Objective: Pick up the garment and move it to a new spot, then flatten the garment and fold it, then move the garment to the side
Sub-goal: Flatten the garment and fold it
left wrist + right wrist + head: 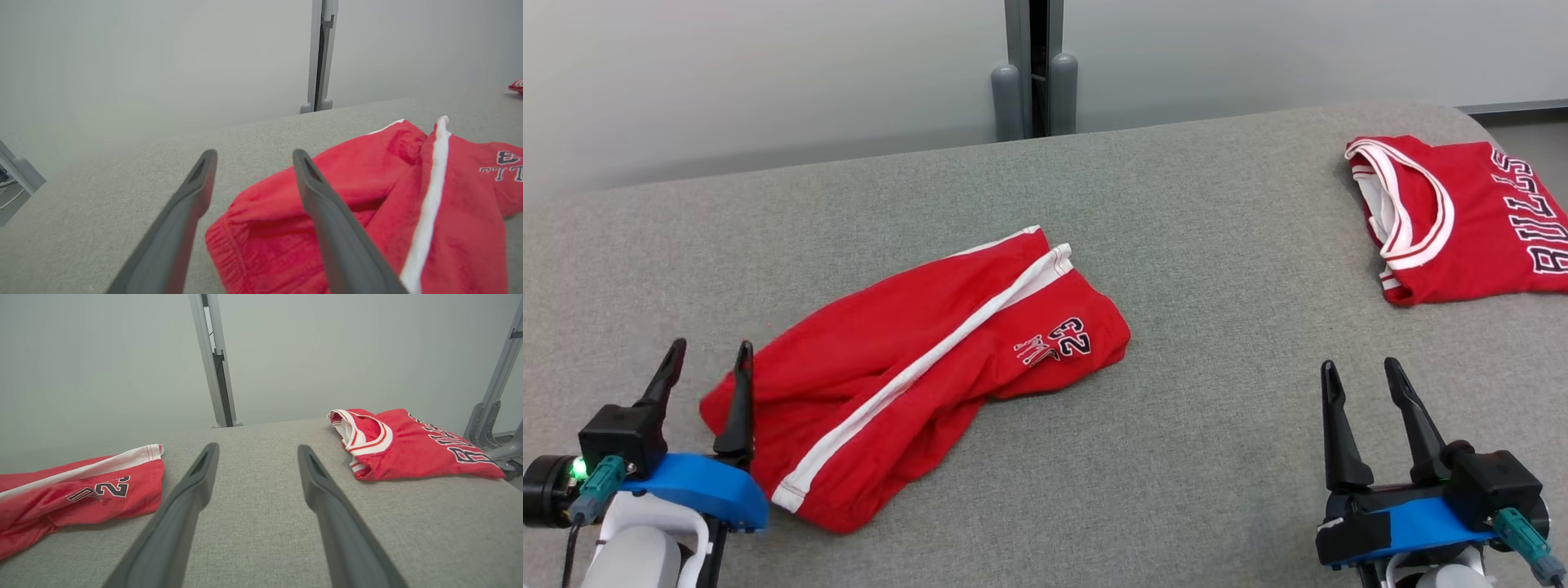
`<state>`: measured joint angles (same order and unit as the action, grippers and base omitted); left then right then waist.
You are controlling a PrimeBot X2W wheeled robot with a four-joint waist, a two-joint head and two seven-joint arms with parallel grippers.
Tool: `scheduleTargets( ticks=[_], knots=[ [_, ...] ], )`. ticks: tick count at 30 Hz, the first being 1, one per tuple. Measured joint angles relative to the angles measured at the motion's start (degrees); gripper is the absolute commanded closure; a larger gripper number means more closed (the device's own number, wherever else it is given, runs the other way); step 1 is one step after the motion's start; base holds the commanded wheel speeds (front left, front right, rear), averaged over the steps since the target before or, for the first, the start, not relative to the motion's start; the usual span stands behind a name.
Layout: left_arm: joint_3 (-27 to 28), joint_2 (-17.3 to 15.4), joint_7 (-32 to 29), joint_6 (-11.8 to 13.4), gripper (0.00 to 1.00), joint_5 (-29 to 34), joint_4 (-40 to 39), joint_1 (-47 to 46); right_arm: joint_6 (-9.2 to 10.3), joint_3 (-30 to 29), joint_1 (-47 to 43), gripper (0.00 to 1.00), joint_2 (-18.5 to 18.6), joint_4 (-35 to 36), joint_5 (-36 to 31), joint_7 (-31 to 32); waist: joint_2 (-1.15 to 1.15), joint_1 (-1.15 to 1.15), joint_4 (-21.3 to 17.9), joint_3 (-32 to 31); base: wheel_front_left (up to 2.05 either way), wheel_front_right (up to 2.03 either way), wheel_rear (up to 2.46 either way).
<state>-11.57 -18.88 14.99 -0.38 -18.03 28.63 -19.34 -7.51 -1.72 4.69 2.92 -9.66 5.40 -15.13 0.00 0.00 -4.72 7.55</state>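
Observation:
The garment, a pair of red shorts with a white side stripe and a number print, lies crumpled and loosely doubled over on the grey padded table. My left gripper is open at the shorts' elastic waist end, and its right finger overlaps the cloth's edge. In the left wrist view the shorts lie under and to the right of my left gripper, which holds nothing. My right gripper is open over bare table, well right of the shorts. The right wrist view has my right gripper between the shorts and a jersey.
A folded red jersey with white trim and lettering lies at the table's far right corner, also the jersey in the right wrist view. A grey post stands behind the table against a pale wall. Bare table stretches between the shorts and the jersey.

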Motion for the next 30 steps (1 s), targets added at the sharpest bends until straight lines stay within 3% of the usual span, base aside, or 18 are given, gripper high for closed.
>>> scheduleTargets(
  ticks=[7, 16, 22, 30],
  knots=[
    [2.74, 2.57, 0.00, 0.97, 0.00, 0.53, -4.34, 3.36, 0.00, -0.31, -0.04, 0.00, -0.01, 0.09, -0.02, 0.00, 0.00, 0.00, 0.76, -0.46, 0.00, 0.00, 0.00],
    [8.43, 8.54, 0.05, 1.71, 0.00, 3.99, -15.26, 6.71, 0.01, -0.11, 0.01, 0.00, -0.01, 0.11, 0.27, 0.00, 0.00, 0.00, 1.44, -0.66, 0.00, 0.00, 0.00],
    [11.22, 12.14, 0.04, 0.54, 0.00, 6.79, -18.38, 9.90, 0.01, 0.33, 0.05, 0.00, -0.01, 0.09, 0.69, 0.00, 0.00, 0.00, 1.35, -0.95, 0.00, 0.00, 0.00],
    [13.51, 14.56, 0.05, -1.56, 0.00, 8.80, -18.42, 12.35, 0.01, 0.62, 0.09, 0.00, -0.01, -0.27, 0.77, 0.00, 0.00, 0.00, 1.81, -1.13, 0.00, 0.00, 0.00]
  ],
)
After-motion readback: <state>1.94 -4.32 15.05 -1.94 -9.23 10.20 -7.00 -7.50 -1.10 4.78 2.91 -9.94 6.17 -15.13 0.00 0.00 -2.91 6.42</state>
